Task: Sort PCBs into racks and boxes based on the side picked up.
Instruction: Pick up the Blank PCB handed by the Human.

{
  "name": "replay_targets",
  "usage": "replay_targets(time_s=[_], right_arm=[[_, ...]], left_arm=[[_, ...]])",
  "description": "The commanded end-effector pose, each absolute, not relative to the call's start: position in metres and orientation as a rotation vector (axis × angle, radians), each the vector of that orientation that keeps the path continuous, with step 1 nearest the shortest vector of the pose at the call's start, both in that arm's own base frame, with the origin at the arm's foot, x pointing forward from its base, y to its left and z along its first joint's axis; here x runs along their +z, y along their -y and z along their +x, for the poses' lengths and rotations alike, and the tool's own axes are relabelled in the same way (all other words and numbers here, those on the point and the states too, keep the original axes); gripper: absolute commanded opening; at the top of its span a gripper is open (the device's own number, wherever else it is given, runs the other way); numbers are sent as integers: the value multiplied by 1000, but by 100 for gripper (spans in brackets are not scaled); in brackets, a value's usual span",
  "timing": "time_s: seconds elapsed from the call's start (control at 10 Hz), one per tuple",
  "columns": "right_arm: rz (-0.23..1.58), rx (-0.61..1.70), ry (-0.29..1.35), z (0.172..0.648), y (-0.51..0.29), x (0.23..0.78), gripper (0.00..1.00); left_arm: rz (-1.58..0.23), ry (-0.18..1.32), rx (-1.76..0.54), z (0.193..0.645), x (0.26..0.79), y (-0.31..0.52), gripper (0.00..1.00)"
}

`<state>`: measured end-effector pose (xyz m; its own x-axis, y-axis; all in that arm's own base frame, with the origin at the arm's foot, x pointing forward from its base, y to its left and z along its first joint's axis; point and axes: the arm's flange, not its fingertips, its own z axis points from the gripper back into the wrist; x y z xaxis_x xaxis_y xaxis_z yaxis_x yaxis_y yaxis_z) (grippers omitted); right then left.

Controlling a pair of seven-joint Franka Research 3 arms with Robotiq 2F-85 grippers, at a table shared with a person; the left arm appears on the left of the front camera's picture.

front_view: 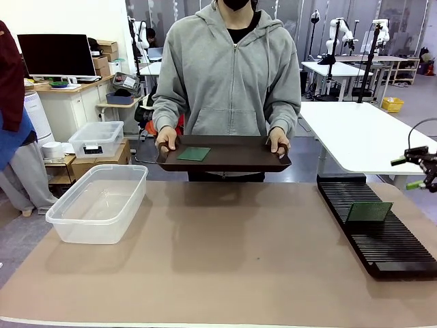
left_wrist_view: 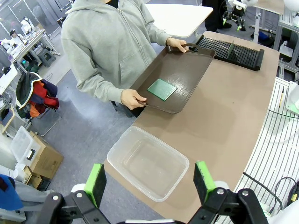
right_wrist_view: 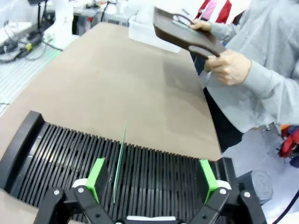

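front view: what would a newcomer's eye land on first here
First the person in the grey hoodie at the far side, holding a dark brown tray at the table's edge with one green circuit board lying flat on it. Next comes the second green board standing upright in the black slotted rack on the robot's right, then the clear tub on the left.

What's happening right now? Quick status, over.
Left tool and right tool both open, empty. One thin green circuit board standing in the long black slotted rack; second board flat on the dark brown tray the person holds. Nothing blocking.
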<state>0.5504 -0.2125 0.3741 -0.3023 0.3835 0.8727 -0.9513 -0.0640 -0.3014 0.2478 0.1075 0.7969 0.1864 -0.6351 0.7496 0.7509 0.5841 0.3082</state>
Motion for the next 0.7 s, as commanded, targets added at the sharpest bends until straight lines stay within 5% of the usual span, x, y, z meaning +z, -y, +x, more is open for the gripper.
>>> replay_targets(time_s=[0.0,0.4,0.6], right_arm=[[646,1805,1079,522,195,453,100],[404,1861,899,479,151,611,100],[328,1675,818,449,129,674,100]], left_arm=[[-149,983,-995,248,795,-107,100],[-149,983,-995,248,795,-107,100],[-149,983,-995,248,795,-107,100]])
